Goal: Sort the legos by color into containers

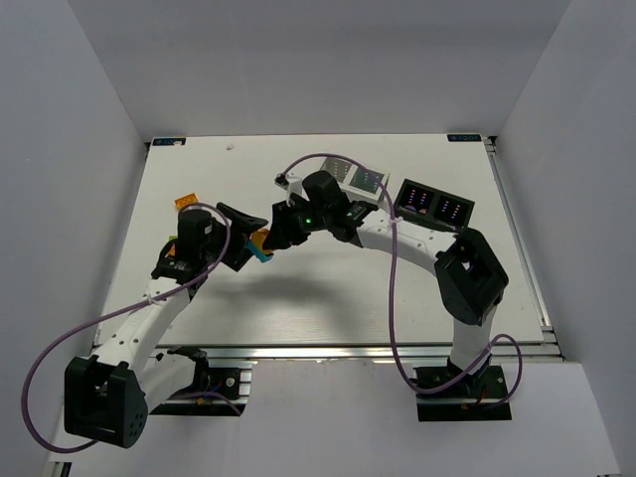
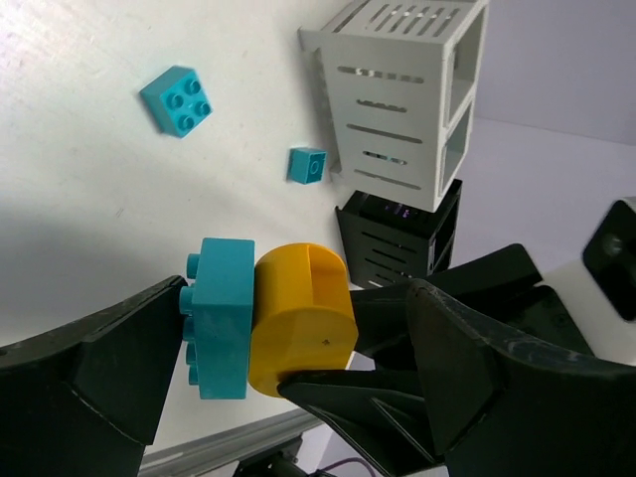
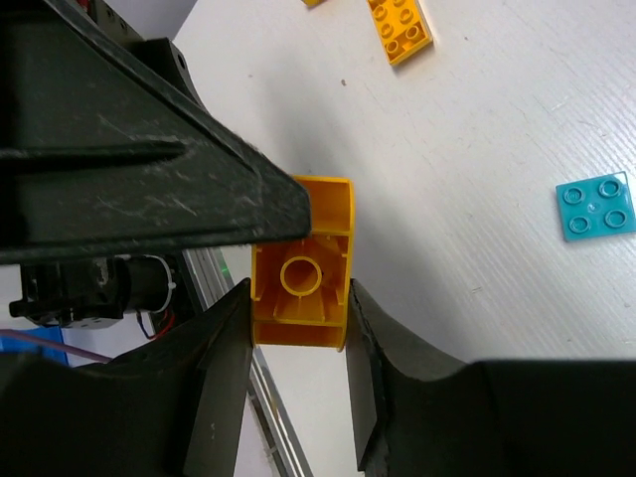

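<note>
**Top external, left wrist, right wrist: joined bricks held between two claws**

Top external view. Both arms meet above the middle of the counter (image 1: 328, 298). The left claw (image 1: 241, 241) and the right claw (image 1: 278, 231) face each other with a joined pair (image 1: 261, 244) of legos between them, one orange and one cyan. The white container (image 1: 363, 179) and the black container (image 1: 434, 204) stand side by side at the far right. A loose orange brick (image 1: 186, 202) lies at the far left.

Left wrist view. The left claw is spread wide. The cyan brick (image 2: 221, 318) is plugged onto the orange rounded brick (image 2: 301, 323). One left finger (image 2: 99, 378) sits just beside the cyan studs; whether it touches them cannot be told. A cyan square brick (image 2: 181, 99) and a small cyan brick (image 2: 308, 164) lie on the counter near the white container.

Right wrist view. The right claw pinches the orange rounded brick across two opposite sides, with its hollow underside toward the camera. The cyan brick is hidden here.

Procedure (judgement). The two colours cannot be sorted while joined.
1. Close the left claw squarely on the side faces of the cyan brick, not on its studs.
2. Hold the right pinch firm.
3. Pull apart along the stud axis, with a slight tilt to break the fit.

Caution: the rounded orange body may turn or slip in the pinch
</note>
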You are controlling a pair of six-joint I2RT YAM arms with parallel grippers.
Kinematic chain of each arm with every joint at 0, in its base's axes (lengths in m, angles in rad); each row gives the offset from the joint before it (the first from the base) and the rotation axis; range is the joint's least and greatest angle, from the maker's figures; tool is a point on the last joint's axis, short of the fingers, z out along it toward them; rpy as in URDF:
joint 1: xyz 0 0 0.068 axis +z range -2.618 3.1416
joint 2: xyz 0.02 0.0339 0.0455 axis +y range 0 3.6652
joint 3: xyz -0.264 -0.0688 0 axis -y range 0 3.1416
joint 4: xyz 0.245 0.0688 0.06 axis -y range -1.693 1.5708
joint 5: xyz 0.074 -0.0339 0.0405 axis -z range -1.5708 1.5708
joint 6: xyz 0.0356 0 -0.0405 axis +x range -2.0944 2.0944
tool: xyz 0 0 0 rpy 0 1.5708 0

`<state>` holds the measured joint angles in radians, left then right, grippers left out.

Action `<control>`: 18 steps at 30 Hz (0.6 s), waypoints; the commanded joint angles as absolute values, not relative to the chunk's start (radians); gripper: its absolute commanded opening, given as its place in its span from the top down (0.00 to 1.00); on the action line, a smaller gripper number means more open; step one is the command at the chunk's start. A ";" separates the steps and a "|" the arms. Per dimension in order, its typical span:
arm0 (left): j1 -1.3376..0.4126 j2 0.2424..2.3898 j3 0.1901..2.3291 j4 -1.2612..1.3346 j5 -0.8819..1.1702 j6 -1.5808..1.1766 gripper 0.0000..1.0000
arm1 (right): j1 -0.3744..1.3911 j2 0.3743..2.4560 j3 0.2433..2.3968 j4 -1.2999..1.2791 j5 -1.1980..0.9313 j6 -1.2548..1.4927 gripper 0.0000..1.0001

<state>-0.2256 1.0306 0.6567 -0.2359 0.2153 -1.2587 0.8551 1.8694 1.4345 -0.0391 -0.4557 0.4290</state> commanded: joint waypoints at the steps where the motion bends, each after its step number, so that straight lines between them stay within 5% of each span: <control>1: -0.229 0.980 0.735 -0.222 0.169 -1.203 0.02 | 0.833 1.806 1.411 -0.011 -0.502 0.402 1.00; 11: -0.224 0.930 0.712 -0.175 0.163 -1.147 0.02 | 0.683 1.752 1.368 0.026 -0.623 0.397 1.00; 18: -0.225 0.885 0.625 0.105 0.247 -1.091 0.07 | 0.536 1.701 1.370 0.090 -0.941 0.328 1.00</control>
